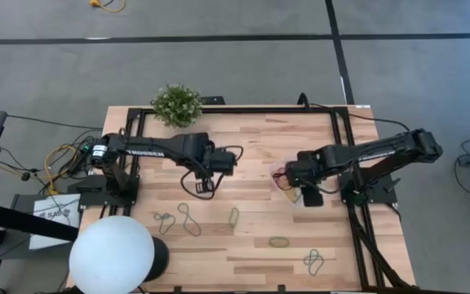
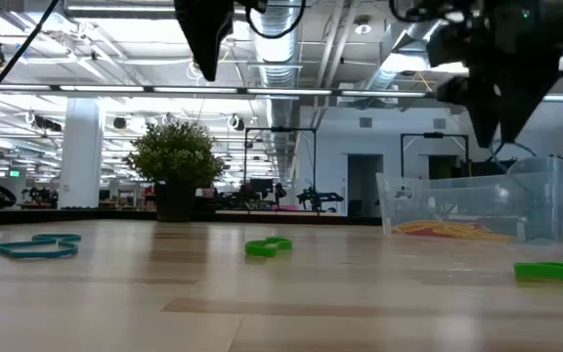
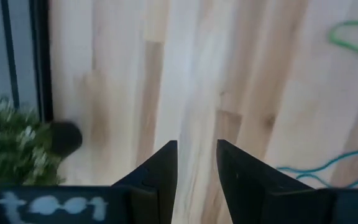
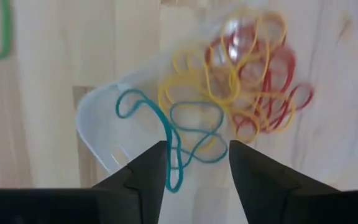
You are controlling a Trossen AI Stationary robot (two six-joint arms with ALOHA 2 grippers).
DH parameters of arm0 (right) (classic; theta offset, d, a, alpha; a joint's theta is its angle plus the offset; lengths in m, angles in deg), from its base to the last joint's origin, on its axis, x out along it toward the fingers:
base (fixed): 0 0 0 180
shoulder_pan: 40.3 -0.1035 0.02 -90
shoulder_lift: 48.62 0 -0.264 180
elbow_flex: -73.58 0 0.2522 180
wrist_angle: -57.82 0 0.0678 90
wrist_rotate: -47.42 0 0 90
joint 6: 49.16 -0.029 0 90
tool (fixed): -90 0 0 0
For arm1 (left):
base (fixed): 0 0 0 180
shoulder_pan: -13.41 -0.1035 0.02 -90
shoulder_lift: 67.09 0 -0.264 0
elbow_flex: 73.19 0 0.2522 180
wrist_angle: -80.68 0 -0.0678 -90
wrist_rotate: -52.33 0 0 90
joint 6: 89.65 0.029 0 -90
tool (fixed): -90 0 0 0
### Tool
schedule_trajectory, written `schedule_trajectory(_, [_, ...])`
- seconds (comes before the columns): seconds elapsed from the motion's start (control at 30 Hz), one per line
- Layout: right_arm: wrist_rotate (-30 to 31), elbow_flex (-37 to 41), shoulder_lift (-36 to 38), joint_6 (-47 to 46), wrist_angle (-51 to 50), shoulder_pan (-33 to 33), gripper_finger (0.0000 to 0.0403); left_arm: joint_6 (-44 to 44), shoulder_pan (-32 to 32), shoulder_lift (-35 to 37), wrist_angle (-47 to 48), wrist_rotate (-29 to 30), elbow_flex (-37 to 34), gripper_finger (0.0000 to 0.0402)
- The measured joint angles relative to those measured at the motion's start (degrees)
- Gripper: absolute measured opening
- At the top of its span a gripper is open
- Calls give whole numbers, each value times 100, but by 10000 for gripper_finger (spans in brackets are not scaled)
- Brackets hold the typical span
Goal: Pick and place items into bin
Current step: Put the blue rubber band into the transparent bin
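Right gripper [image 4: 194,163] hangs over the clear bin [image 4: 98,134], fingers apart — teal, red and yellow bands [image 4: 247,81] inside. Left gripper [image 3: 196,163] hovers over bare worktop [image 3: 185,68], apart too — holding nothing.

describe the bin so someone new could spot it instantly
On the wooden table, look under the right gripper, which hangs open just above the spot. There sits the bin, a shallow clear container with rounded corners. Unlike anything nearby, it holds a tangle of red, yellow and blue rubber bands.
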Motion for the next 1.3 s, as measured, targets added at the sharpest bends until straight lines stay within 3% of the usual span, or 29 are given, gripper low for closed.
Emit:
schedule_trajectory(0.17, [-138,-121,322,352,2,7,165,308,302,28,-314,-451,-486,103])
schedule_trajectory(0.37, [-1156,-127,710,-16,4,-54,157,568,355,48,-731,-1369,-1299,103])
schedule_trajectory(0.57, [-1184,-127,773,-318,13,-332,154,1050,349,76,-1297,-1825,-2378,103])
schedule_trajectory(0.93, [-1180,-127,623,-183,553,-559,154,1013,342,81,-2246,-3417,-3771,103])
schedule_trajectory(1.07, [-1178,-125,623,-82,588,-551,154,903,345,81,-2822,-3356,-4077,103])
schedule_trajectory(1.3, [-1178,-125,623,-82,609,-551,154,830,342,81,-3126,-2640,-4465,103])
